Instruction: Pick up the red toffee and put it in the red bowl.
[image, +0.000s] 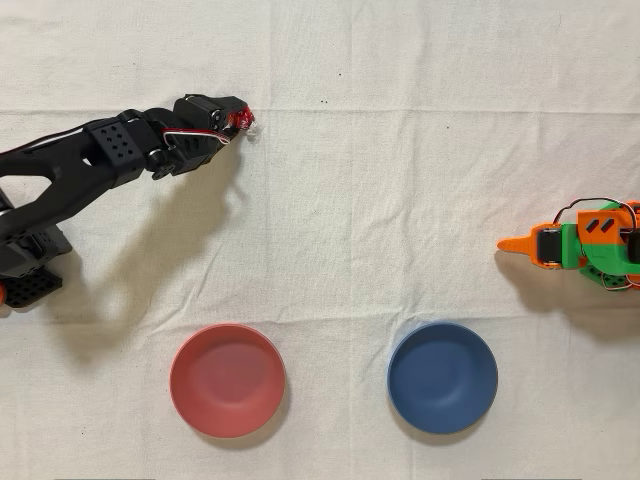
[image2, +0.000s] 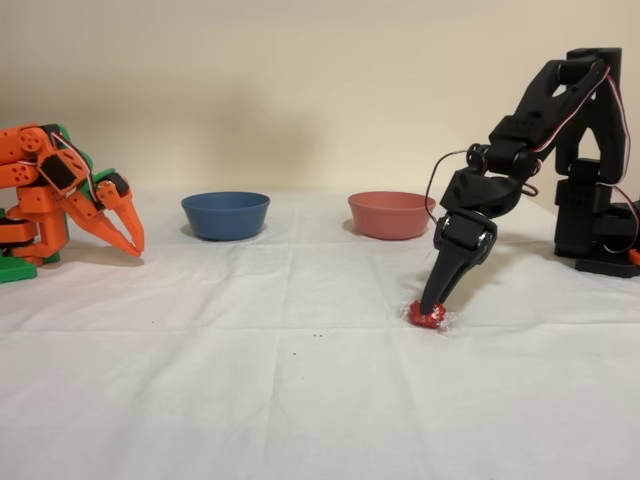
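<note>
One gripper (image2: 432, 305) down — on toffee (image2: 427, 316)

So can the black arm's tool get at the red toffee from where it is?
Probably yes: the tool is already down at the red toffee on the cloth, nothing beside it. Whether it is gripping the toffee is unclear.

Black arm's claw (image2: 432, 302) tip down on red toffee (image2: 427, 316), white cloth (image2: 300, 390), red bowl (image2: 391, 214) behind
</note>
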